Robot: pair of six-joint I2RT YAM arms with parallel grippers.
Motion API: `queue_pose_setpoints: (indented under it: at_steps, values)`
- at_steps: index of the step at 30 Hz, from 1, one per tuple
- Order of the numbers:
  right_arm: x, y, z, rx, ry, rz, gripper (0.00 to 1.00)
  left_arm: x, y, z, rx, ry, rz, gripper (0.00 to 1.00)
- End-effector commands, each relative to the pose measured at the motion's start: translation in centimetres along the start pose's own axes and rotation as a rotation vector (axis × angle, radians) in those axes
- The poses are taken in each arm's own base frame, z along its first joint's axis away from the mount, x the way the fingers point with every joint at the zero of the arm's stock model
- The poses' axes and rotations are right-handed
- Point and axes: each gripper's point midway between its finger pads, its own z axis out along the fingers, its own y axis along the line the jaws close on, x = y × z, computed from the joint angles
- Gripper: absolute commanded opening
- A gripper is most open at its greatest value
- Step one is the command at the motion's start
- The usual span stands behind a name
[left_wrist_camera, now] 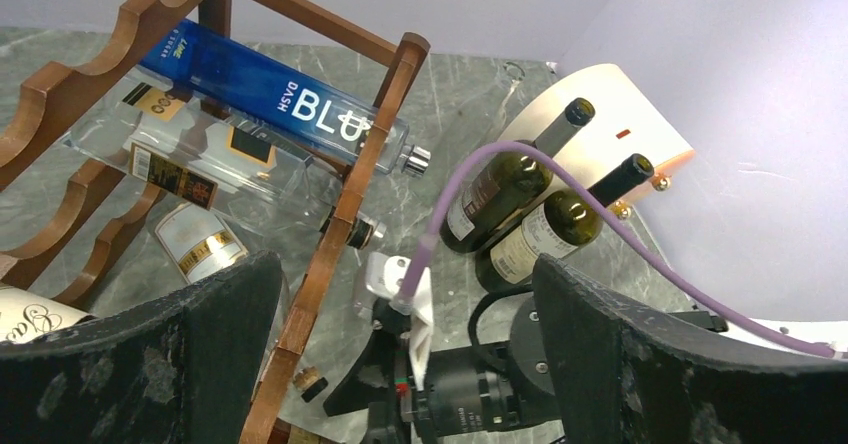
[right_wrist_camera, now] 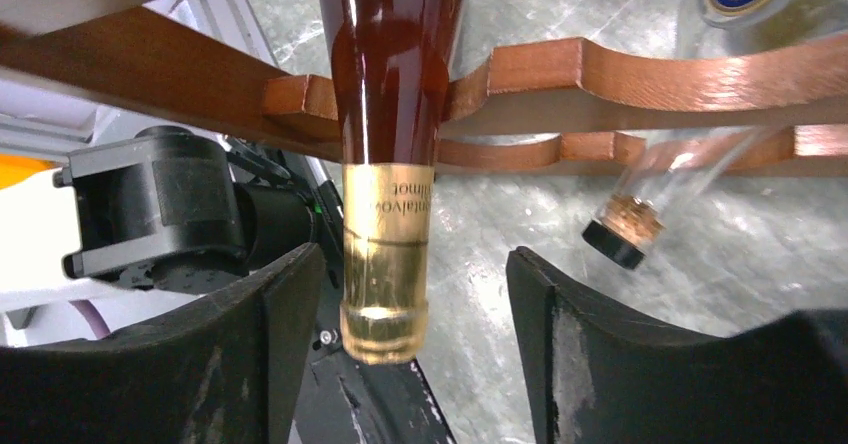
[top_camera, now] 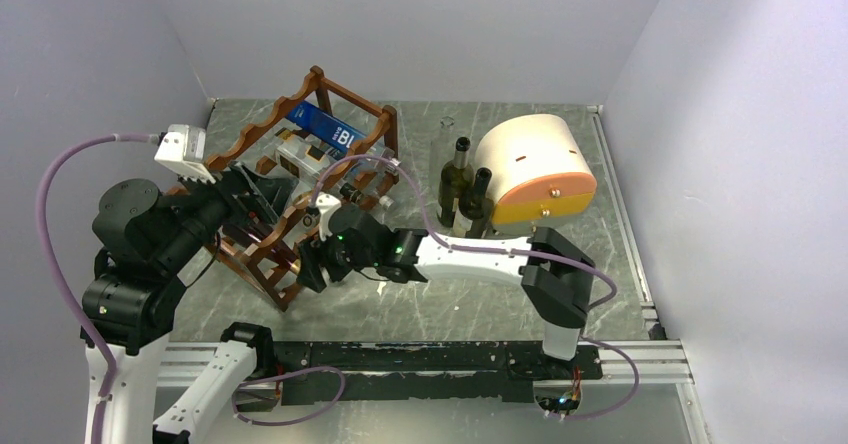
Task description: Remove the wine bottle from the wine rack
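The reddish-brown wooden wine rack [top_camera: 350, 99] stands tilted at the left middle of the table, with several bottles lying in it. It also shows in the left wrist view [left_wrist_camera: 350, 194] and the right wrist view [right_wrist_camera: 650, 64]. A wine bottle of red-brown glass with a gold foil neck [right_wrist_camera: 385, 254] pokes out of the rack's front rail. My right gripper [right_wrist_camera: 410, 314] is open, its fingers on either side of that neck, apart from it. In the top view the right gripper [top_camera: 310, 264] is at the rack's lower front. My left gripper [left_wrist_camera: 405, 364] is open and empty above the rack [top_camera: 262, 189].
A blue bottle [left_wrist_camera: 280, 104] and a clear bottle with a black-and-gold label [left_wrist_camera: 190, 164] lie in the upper tiers. A clear bottle's corked neck [right_wrist_camera: 625, 229] hangs to the right of the gold neck. Two dark green bottles [top_camera: 455, 179] stand beside a cream-and-orange drum box [top_camera: 535, 164].
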Motion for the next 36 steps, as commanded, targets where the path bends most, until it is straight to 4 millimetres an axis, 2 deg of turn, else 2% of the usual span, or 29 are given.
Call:
queue_pose_setpoints:
  at_steps: [1,6,11,15,23,36]
  values:
    - [-0.7,1.7,1.8,-0.069,-0.009,0.042,0.67,0.1,0.8,-0.3,-0.032,-0.01,0.051,0.99]
    - [-0.6,2.0,3.1,-0.087,0.0,0.067,0.57,0.0,0.9,-0.6,-0.037,-0.015,0.059,0.99]
    - [-0.3,1.8,3.8,-0.088,-0.011,0.109,0.54,0.1,1.1,-0.9,-0.049,-0.015,0.064,0.99]
    - [-0.8,1.3,3.6,-0.06,-0.05,0.136,0.53,0.1,1.0,-0.8,-0.044,-0.012,0.063,0.99]
    - [-1.0,0.4,3.0,-0.036,-0.131,0.185,0.42,0.1,0.7,-0.6,-0.028,-0.011,0.056,0.99]
    - [-1.0,1.2,3.3,-0.098,-0.16,0.217,0.47,0.5,0.8,-0.7,-0.03,-0.004,0.048,0.99]
